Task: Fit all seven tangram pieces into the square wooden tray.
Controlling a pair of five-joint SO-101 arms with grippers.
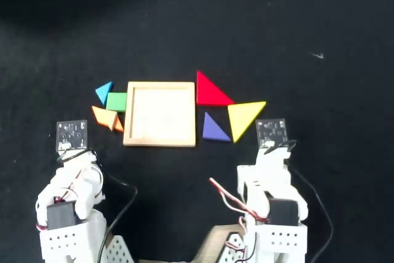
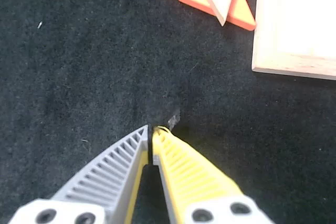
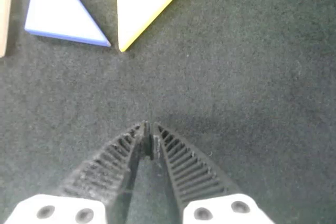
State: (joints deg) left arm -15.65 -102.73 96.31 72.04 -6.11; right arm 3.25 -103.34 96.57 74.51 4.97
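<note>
High view: 1 square wooden tray point(image 1: 160, 141) at centre frame, all 7 pieces outside it on the black cloth point(image 1: 320, 35). Right of the tray are 3: red triangle point(image 1: 210, 92), yellow triangle point(image 1: 244, 118), blue triangle point(image 1: 213, 129). Left of the tray are 4: cyan triangle point(image 1: 104, 92), green square point(image 1: 117, 101), 2 orange pieces point(image 1: 103, 116) touching each other. 2 arms folded back at the bottom, left arm point(image 1: 71, 186) lower left, right arm point(image 1: 271, 183) lower right.

Left wrist view: left gripper point(image 2: 151, 128) at bottom centre, tips pressed together, nothing held. Tray corner upper right, orange pieces top centre.

Right wrist view: right gripper point(image 3: 148, 124) at bottom centre, tips together, nothing held. Blue triangle upper left, yellow triangle top centre.
</note>
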